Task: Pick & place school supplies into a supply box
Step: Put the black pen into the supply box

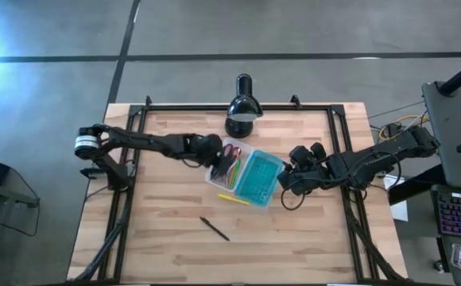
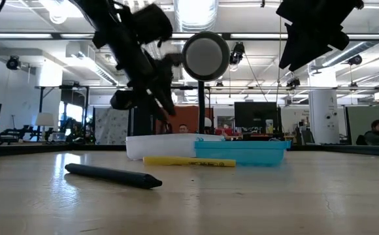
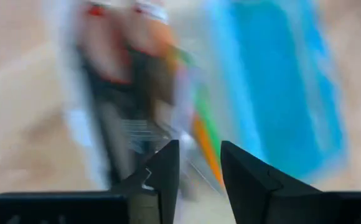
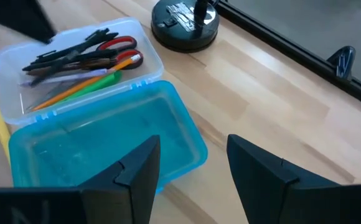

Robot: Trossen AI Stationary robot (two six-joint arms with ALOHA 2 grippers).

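A wooden table (image 1: 167,230) was seen from above, with 2 dark robot arms reaching toward its middle. Between them lay the supply box (image 1: 246,173), open: a clear tray (image 4: 18,56) on the left arm's side and a turquoise lid (image 4: 106,149) folded out flat toward the right arm. A black desk lamp (image 1: 242,107) stood just behind the box.

The tray already held several pens and pencils (image 4: 75,68) and red-handled scissors (image 4: 121,43), lying lengthwise together. The left gripper (image 1: 213,151) hung over the tray's near edge with its fingers (image 3: 165,174) parted by a narrow gap and nothing visible between them. The right gripper (image 1: 290,176) waited at the lid's outer edge, its fingers (image 4: 137,168) set moderately apart and empty.

2 supplies lay outside the box. A yellow pen (image 1: 234,198) rested on the table touching or just beside the box's front side, close to both grippers. A dark pen (image 1: 214,228) lay farther toward the front edge, well apart from the box and from either gripper.

The likely risks: the left gripper, so low over the crowded tray, could catch a pencil or the tray wall as it moved away and drag the light box. The yellow pen sat so close to the box that fingers closing on it could nudge the box or pinch its edge. Both pens were thin and could roll away.
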